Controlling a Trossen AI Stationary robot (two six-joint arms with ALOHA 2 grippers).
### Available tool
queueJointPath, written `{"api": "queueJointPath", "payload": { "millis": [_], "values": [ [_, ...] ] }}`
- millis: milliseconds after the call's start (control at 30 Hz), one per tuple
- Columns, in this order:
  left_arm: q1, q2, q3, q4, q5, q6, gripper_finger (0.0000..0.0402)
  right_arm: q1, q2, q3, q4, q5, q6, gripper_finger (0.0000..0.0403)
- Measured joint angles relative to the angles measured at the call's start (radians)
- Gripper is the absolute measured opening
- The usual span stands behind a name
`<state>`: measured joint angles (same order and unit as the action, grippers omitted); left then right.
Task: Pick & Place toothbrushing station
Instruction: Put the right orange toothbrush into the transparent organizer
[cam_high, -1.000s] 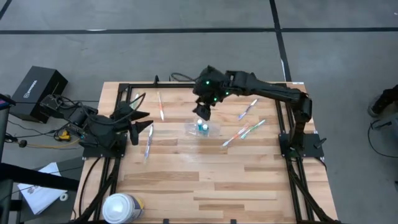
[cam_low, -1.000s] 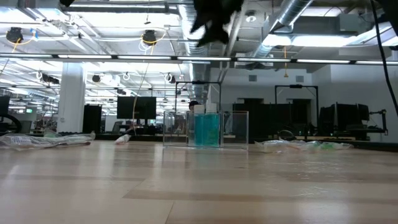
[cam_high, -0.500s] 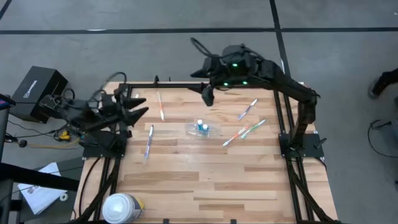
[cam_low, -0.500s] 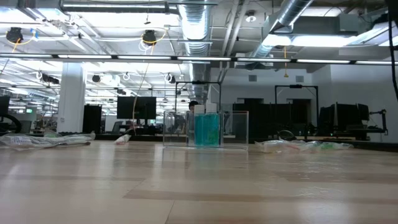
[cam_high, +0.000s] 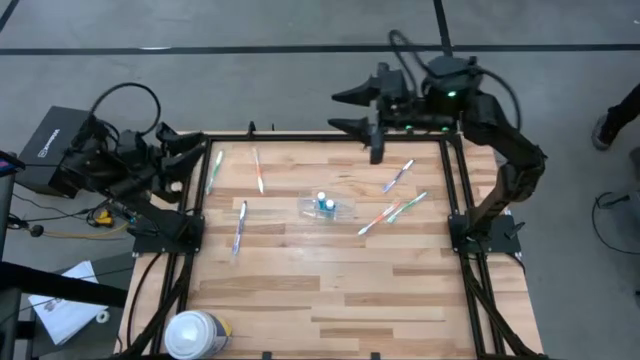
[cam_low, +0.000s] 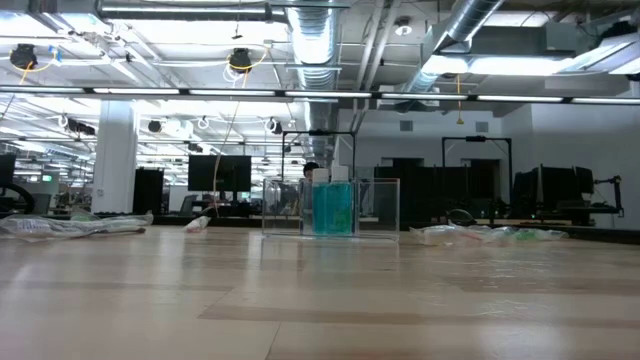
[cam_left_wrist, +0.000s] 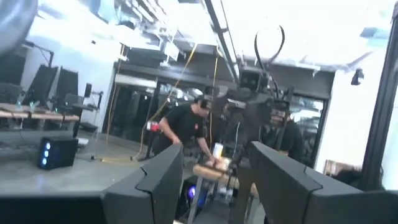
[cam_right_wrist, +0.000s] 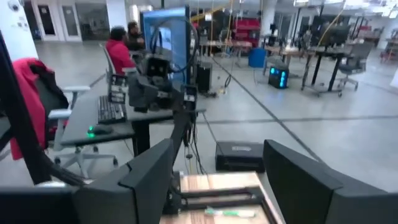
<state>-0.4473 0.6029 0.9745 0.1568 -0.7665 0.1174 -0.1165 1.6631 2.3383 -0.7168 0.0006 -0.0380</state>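
Both end effectors are seen with fingers spread and empty: the right end effector (cam_high: 352, 110) raised over the desk's (cam_high: 330, 290) far edge, the left end effector (cam_high: 200, 150) at its far left corner. The clear cup (cam_high: 327, 207) stands mid-desk, toothbrushes (cam_high: 392, 212) scattered around. A fresh toothbrush pick is judged next, requiring descent.

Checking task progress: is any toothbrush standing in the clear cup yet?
No. In the high view the clear cup holds only teal, white-topped tubes; the toothbrushes, like the pink one, lie on the table.

A light wooden table (cam_high: 330, 290) fills the frame's centre. On it lie a clear cup (cam_high: 327, 207) mid-table, scattered toothbrushes (cam_high: 239, 227), and a white canister (cam_high: 196, 334) at lower left.
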Motion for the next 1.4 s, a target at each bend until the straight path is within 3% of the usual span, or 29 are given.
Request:
{"api": "queueJointPath", "payload": {
  "millis": [200,400,600,733,867,967,1167,1400],
  "values": [
    [0.000,0.000,0.000,0.071,-0.021,0.081,0.0182,-0.003,-0.018,0.000,-0.021,-0.001,-0.033,0.0240],
    [0.000,0.001,0.000,0.068,-0.113,0.116,0.0182,-0.017,-0.010,0.001,0.023,0.003,-0.156,0.0240],
    [0.000,-0.017,0.000,0.072,-0.232,0.244,0.0182,-0.024,0.051,-0.001,0.250,0.003,-0.180,0.0240],
    [0.000,-0.051,0.001,0.078,-0.240,0.293,0.0182,-0.024,0.091,0.002,0.427,0.000,-0.172,0.0240],
    [0.000,-0.124,0.001,0.078,-0.238,0.328,0.0182,-0.042,0.132,0.000,0.433,0.001,-0.034,0.0240],
    [0.000,-0.189,0.002,0.080,-0.218,0.334,0.0182,-0.062,0.140,-0.001,0.307,0.001,0.094,0.0238],
    [0.000,-0.279,0.002,0.067,-0.188,0.374,0.0182,-0.096,0.141,0.000,-0.083,0.008,0.175,0.0224],
    [0.000,-0.292,0.002,0.028,-0.187,0.379,0.0182,-0.122,0.140,-0.035,-0.659,0.053,0.162,0.0197]
  ]
}}
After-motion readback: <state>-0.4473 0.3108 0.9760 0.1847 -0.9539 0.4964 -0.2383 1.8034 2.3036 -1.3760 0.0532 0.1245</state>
